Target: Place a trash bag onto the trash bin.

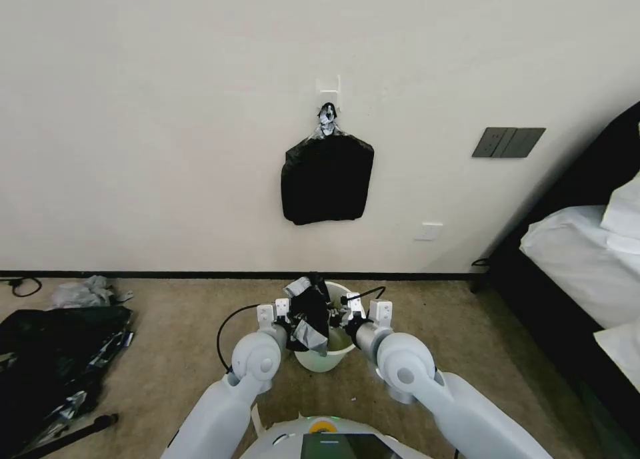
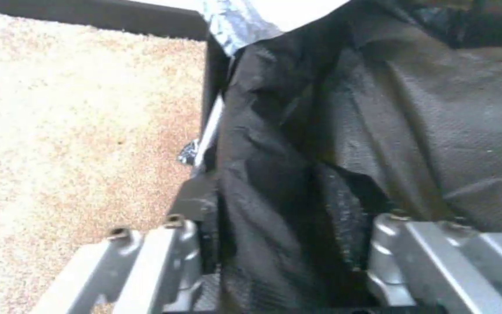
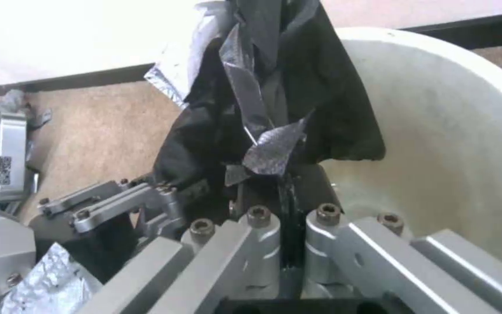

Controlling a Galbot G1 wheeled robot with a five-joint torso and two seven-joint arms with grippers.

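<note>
the trash bin (image 1: pixel 325 360) stands on the carpet (image 1: pixel 167 325) just in front of the robot, a little out from the wall (image 1: pixel 167 112). the trash bag (image 1: pixel 309 315) hangs bunched and crinkled over the bin's near-left rim, partly above its mouth, held between both hands. the left hand (image 1: pixel 288 324) is just left of the bin, its fingers (image 2: pixel 170 248) apart with bag film filling the gap; whether they pinch it i cannot tell. the right hand (image 1: pixel 343 317) sits over the bin's rim on the right, its fingers (image 3: pixel 262 244) closed tight on a fold of the bag. on the wall above the bin a flat bundle of black bags (image 1: pixel 327 177) hangs from a hook (image 1: pixel 329 89).
</note>
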